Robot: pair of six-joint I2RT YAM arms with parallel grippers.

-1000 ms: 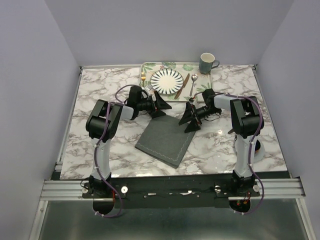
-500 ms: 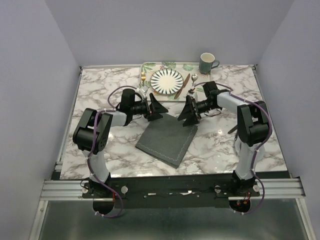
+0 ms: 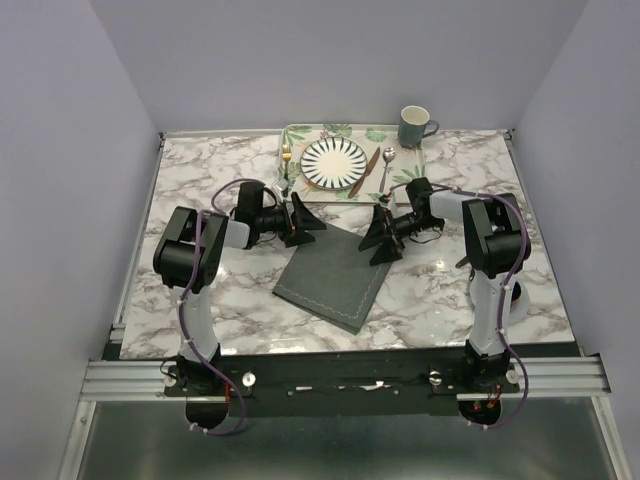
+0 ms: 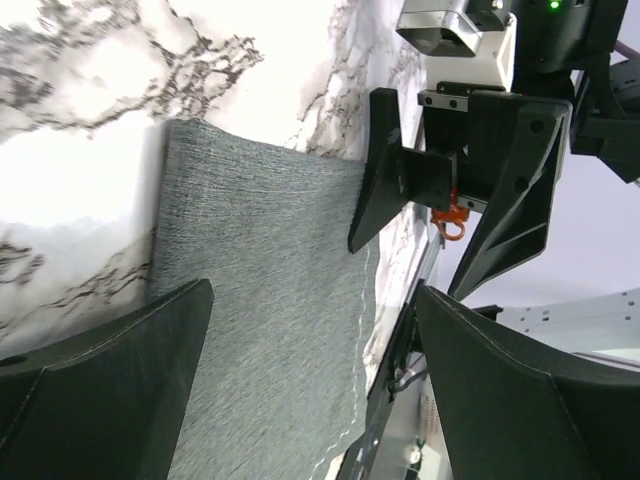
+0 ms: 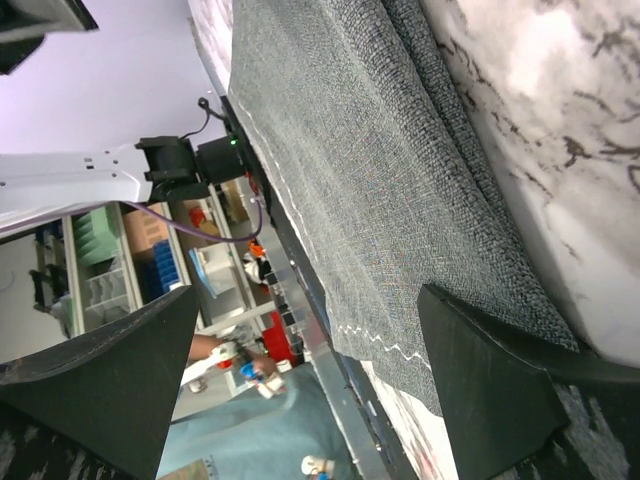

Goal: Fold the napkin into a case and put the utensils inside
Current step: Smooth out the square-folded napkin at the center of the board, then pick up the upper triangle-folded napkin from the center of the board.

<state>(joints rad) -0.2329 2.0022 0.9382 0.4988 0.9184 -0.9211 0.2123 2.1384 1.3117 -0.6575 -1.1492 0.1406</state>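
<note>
left gripper (image 3: 303,220): jaws spread wide, nothing between them. It sits low over the table (image 3: 200,180) at the napkin's far-left corner.
right gripper (image 3: 382,238): jaws also released and empty, facing the left gripper across the cloth at the napkin's far-right corner. Whether either fingertip touches the fabric I cannot tell.
napkin (image 3: 335,275): dark grey and lying flat on the marble between the two arms, turned askew to the table edge. A pale stitched line shows along the near side. The right wrist view shows what may be a second layer along one edge, so it may already be doubled (unsure).
napkin, handling (judgement): light, limp and thin, with no stiffness to hold a shape. The coarse weave should give the pads friction. Being flat on a smooth table, it leaves little to get under.
napkin, hold (judgement): pinch at a corner or just inside the hem, one corner per arm on the same edge. The fold line then stays straight. A mid-cloth pinch would bunch it.
case: not formed yet, and no pouch is visible.
utensils: fork (image 3: 286,160), knife (image 3: 364,172) and spoon (image 3: 387,165) lie on the tray (image 3: 345,128) at the far side, beside the striped plate (image 3: 334,162). All are well apart from the napkin.
utensils, handling (judgement): rigid, slim and smooth, likely slippery. Grip across the handle near mid-length.
mug (image 3: 414,126): stands at the tray's far-right corner, clear of the work.
</note>
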